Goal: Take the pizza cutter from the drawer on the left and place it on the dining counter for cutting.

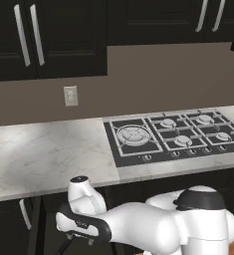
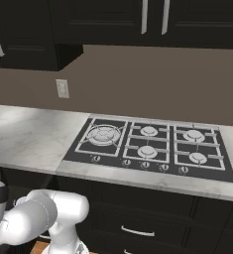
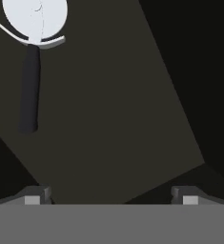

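While the white arm (image 1: 153,224) reaches low under the grey-white marble worktop (image 1: 44,154) in both base views, black gas stove (image 2: 150,144) carries no readable writing. Hand view: hand (image 3: 111,195) open, empty, over the dark drawer floor (image 3: 113,124); black-handled pizza cutter with round silver-white wheel (image 3: 31,52) lies there, upper left.

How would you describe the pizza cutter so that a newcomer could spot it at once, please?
In the hand view, look at the dark floor of the drawer. Toward the upper left lies the pizza cutter, the one object there: a round silver-white wheel blade atop a short, straight black handle, ahead of the open gripper.
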### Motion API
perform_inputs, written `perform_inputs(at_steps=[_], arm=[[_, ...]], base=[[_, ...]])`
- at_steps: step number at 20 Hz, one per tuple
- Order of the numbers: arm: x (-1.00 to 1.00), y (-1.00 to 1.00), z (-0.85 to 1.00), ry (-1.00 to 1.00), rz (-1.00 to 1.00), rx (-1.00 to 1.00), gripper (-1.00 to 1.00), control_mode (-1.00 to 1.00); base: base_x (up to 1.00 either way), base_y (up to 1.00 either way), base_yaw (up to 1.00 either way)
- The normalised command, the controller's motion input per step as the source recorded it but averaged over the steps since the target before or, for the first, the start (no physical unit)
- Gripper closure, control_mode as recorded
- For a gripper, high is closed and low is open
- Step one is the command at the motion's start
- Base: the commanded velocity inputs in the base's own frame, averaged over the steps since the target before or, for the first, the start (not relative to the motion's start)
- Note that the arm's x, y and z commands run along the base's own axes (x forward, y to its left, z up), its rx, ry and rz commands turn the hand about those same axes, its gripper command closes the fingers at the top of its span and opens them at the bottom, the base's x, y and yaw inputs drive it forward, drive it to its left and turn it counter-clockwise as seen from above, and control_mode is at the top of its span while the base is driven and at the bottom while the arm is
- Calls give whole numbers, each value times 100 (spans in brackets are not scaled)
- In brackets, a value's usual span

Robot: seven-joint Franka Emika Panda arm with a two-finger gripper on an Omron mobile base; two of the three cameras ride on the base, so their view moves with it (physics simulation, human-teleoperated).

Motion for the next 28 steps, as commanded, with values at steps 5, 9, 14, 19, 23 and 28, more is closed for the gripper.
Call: perform_inputs(at_steps=[5,9,14,19,23,28], arm=[[4,0,-5,0,0,0,-100,-100],[0,0,-5,0,0,0,-100,-100],[17,4,-9,0,0,-1,-100,-100],[13,13,-2,0,0,0,-100,-100],[10,11,-6,0,0,0,-100,-100],[14,6,0,0,1,0,-100,-100]], base=[[0,0,0],[0,0,0],[0,0,0],[0,0,0],[0,0,0],[0,0,0]])
